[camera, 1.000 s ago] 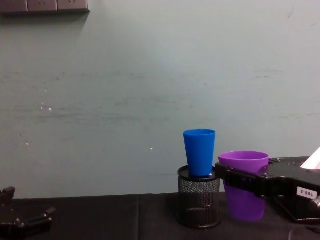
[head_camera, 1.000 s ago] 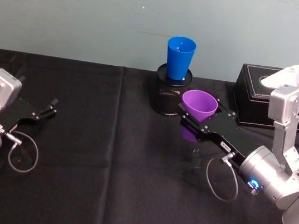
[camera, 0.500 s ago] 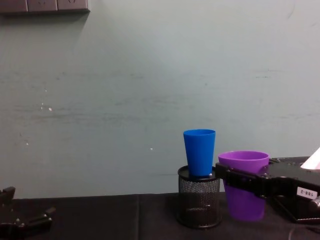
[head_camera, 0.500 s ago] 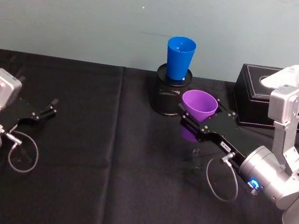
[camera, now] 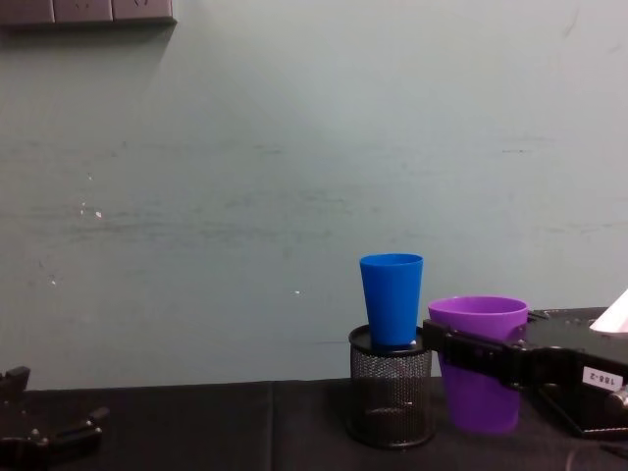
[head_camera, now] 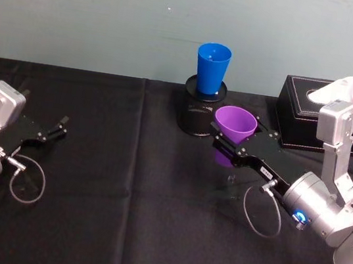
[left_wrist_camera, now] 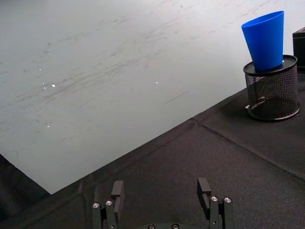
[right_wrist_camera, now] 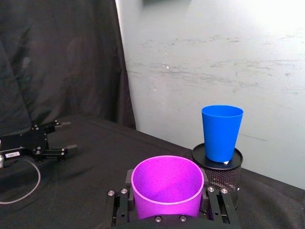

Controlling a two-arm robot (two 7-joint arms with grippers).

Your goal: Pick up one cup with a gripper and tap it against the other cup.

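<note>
My right gripper (head_camera: 228, 144) is shut on the purple cup (head_camera: 234, 125), holding it upright a little above the black cloth; the same cup (camera: 478, 365) hangs just right of the blue cup (camera: 392, 298) with a small gap between them. The blue cup (head_camera: 212, 67) stands upright on top of a black mesh pen holder (head_camera: 199, 113) at the back centre. From the right wrist, the purple cup (right_wrist_camera: 167, 186) sits between the jaws, with the blue cup (right_wrist_camera: 221, 133) beyond it. My left gripper (head_camera: 56, 129) rests open at the far left, nothing in it.
A black leather tissue box (head_camera: 333, 115) stands at the back right, close behind my right arm. The table is covered in black cloth (head_camera: 128, 191), with a pale green wall behind. Loose cables loop beside each wrist.
The purple cup in my right gripper has barely shifted. The left arm has stayed still.
</note>
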